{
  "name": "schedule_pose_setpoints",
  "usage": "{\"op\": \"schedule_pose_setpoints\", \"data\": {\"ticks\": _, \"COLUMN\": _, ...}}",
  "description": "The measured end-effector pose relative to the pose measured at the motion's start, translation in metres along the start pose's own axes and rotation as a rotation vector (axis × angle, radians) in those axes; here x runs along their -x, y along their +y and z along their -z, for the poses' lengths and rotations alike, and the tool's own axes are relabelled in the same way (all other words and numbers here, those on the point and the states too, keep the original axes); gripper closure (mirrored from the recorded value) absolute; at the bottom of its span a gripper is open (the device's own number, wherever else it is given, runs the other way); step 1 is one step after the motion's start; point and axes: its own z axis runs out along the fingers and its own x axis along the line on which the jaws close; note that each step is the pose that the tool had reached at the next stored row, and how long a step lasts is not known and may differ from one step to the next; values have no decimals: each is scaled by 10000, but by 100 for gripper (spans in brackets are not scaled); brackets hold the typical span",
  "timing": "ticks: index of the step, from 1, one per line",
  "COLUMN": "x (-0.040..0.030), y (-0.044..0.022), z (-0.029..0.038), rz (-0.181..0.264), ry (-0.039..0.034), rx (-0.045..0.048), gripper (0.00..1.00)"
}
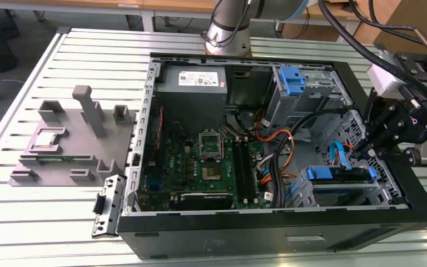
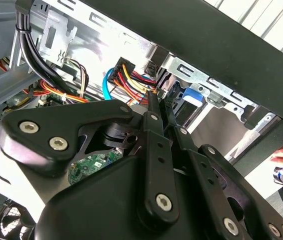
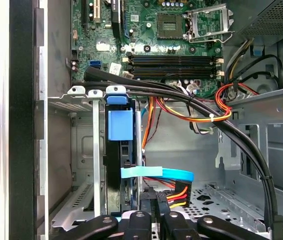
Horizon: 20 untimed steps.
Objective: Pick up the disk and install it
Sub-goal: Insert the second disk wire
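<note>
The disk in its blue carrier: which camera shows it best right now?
The first wrist view: the disk stands edge-on in the drive cage, blue tab facing the camera. The exterior view shows its blue carrier below the gripper. The second wrist view shows a blue sliver.

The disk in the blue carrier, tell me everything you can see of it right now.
The disk sits inside the open computer case, in the metal drive cage at the exterior view's lower right, seen edge-on. Its bright blue plastic carrier shows at both ends with a dark body between. In the first wrist view the disk stands on edge in the cage beside the bay rails, with a blue tab facing the camera. A light blue flat cable runs by it. The tool hangs just above it; whether they touch cannot be told.
</note>
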Motion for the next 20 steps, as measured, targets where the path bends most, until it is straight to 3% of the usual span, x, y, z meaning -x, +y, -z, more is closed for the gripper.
{"op": "schedule_pose_setpoints", "data": {"ticks": 20, "x": -93, "y": 15, "z": 3, "rz": 2, "ry": -2, "rx": -36, "gripper": 84}}
